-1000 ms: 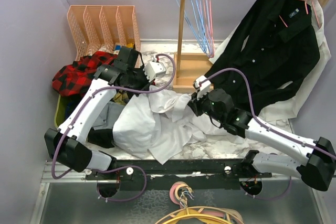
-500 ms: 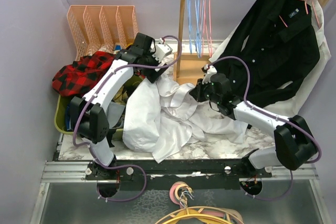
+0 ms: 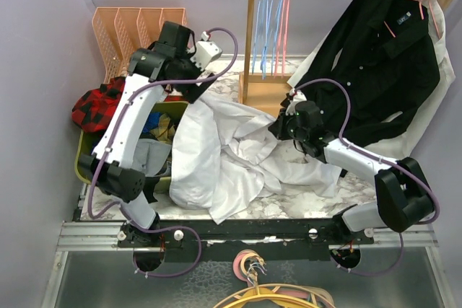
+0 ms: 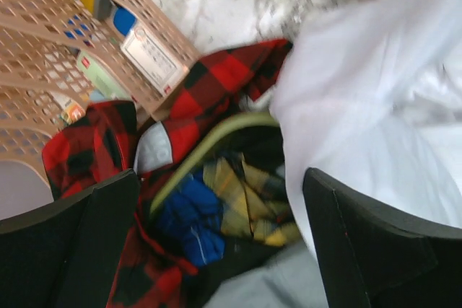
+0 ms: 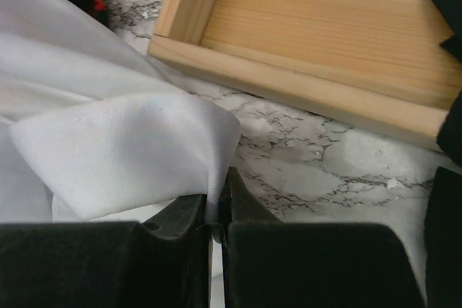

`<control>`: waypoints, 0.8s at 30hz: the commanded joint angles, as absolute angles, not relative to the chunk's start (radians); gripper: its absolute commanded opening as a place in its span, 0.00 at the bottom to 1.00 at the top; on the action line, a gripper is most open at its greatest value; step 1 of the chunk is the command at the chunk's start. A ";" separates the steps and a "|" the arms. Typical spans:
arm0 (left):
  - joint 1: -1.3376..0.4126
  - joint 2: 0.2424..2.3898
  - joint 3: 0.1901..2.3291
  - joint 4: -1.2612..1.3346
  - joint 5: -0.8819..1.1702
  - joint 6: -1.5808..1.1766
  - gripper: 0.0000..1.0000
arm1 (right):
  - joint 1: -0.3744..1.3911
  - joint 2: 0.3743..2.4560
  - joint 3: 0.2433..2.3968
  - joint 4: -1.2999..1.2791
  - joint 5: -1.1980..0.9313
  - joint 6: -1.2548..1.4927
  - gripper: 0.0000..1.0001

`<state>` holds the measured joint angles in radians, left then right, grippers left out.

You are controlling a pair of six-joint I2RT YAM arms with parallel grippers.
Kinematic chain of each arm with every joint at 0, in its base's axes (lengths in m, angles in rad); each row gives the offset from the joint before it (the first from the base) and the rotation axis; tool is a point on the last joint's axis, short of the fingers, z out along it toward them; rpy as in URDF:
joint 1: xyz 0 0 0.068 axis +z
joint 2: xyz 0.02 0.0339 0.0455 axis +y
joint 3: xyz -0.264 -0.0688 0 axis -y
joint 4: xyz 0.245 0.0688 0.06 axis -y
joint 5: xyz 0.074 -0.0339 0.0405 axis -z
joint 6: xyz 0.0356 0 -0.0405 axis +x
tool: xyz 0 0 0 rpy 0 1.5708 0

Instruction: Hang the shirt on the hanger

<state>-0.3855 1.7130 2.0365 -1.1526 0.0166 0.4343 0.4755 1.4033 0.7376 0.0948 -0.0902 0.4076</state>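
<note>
Marble table [image 5: 310,149], shirt [image 3: 216,156] heaped mid-table. Left gripper [image 4: 220,185] just swung up and back over the bin [image 4: 209,138], jaws wide, empty. Right gripper [image 5: 216,210] keeps pinching a hem. Hanger [image 3: 287,27] on the rail untouched, so early days.

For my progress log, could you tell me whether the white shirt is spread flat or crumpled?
Crumpled: the shirt lies in bunched folds on the table, one edge pinched in the right pincer.
</note>
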 commanded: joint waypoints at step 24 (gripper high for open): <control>-0.444 1.602 1.736 -1.422 0.389 0.495 0.86 | 0.425 1.340 0.673 0.188 -0.227 0.361 0.01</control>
